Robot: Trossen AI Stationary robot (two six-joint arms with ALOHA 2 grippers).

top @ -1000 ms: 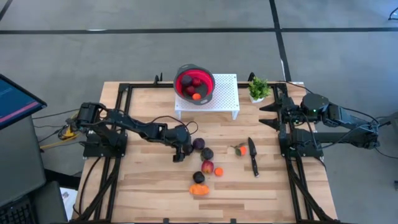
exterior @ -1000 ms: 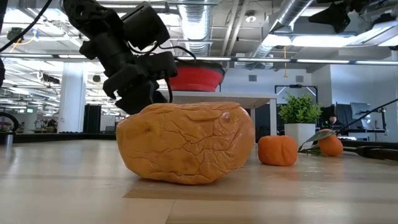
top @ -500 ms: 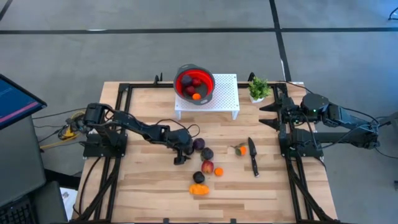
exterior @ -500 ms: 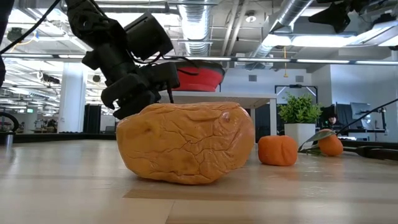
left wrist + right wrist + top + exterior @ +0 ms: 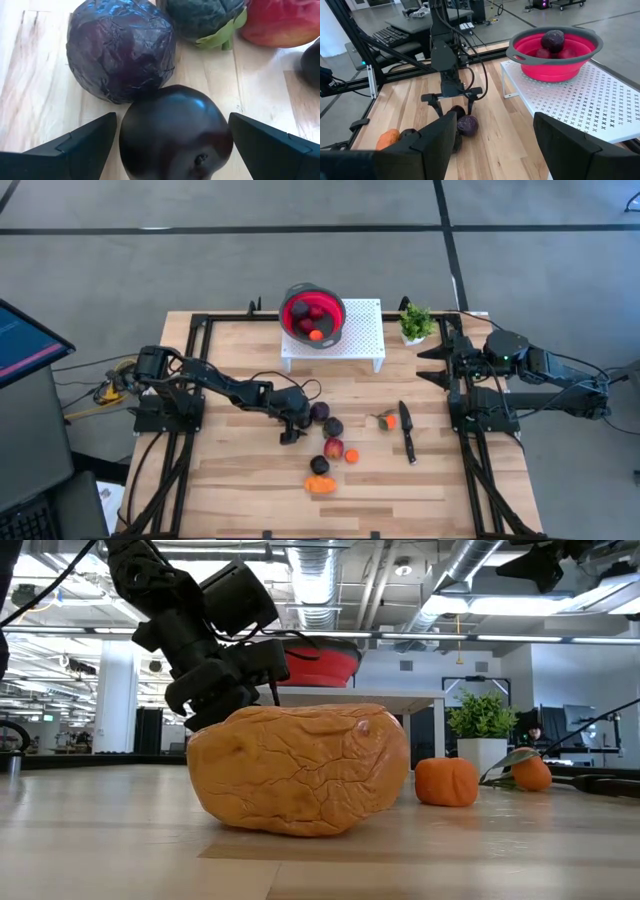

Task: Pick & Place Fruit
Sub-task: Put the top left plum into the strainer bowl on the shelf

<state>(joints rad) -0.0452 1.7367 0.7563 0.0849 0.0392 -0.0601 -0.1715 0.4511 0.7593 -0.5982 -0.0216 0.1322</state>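
Lighting is even and pretty bright overall, coming from overhead. In the low view the ceiling strip lights [image 5: 520,637] glow nearly white and the room behind the table [image 5: 100,840] is soft, while the large orange piece [image 5: 300,768] up close is sharp enough to show every wrinkle. From above, shadows on the wood are faint and short (no hard edges anywhere), and small things look a bit mushy. The left wrist view has a clear white glare patch on the smooth dark plum [image 5: 175,132] and crinkly highlights on the purple one [image 5: 120,47] behind it. The right wrist view's own dark fingers [image 5: 570,145] are fairly sharp, despite being so near the lens.
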